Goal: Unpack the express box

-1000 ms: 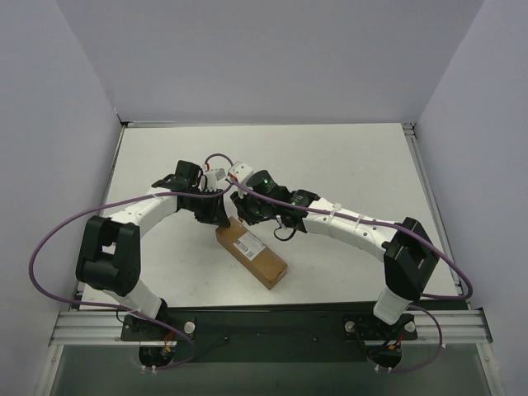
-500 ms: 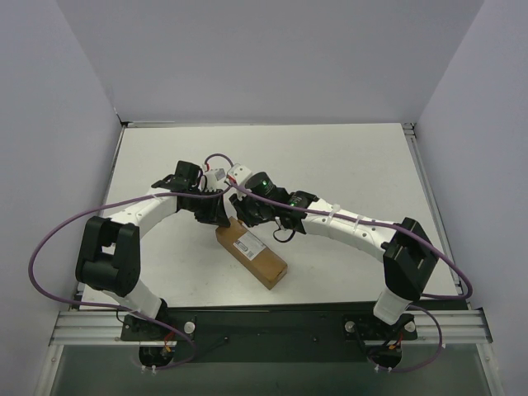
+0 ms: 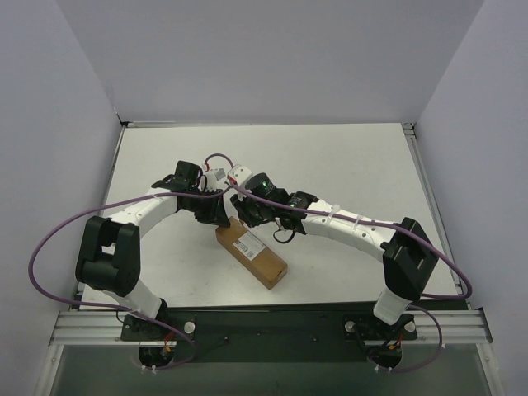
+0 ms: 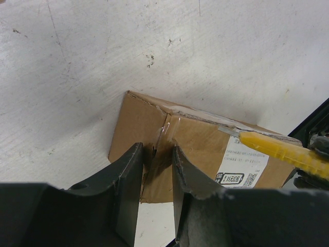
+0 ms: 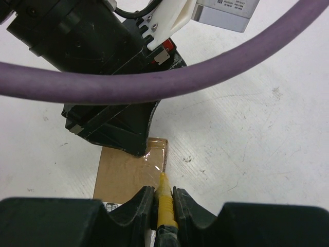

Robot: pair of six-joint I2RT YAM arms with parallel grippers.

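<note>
The express box (image 3: 256,254) lies slantwise on the white table, brown with a white label (image 4: 241,164) and clear tape (image 5: 157,157) on top. My left gripper (image 3: 219,219) is at its far end. In the left wrist view its jaws (image 4: 157,154) stand a narrow gap apart over the box's end edge (image 4: 195,144), with that edge clamped between them. My right gripper (image 3: 247,216) is shut on a yellow utility knife (image 5: 165,206). The blade tip touches the tape near the box's far corner (image 5: 123,172). The knife also shows in the left wrist view (image 4: 282,152).
The two wrists crowd together over the box's far end. A purple cable (image 5: 154,82) crosses the right wrist view, above the left gripper's black body (image 5: 113,118). Bare white table (image 3: 346,165) lies around the box, walled at left, right and back.
The right wrist has crept slightly towards the box's far end. The box and the left gripper have stayed in place.
</note>
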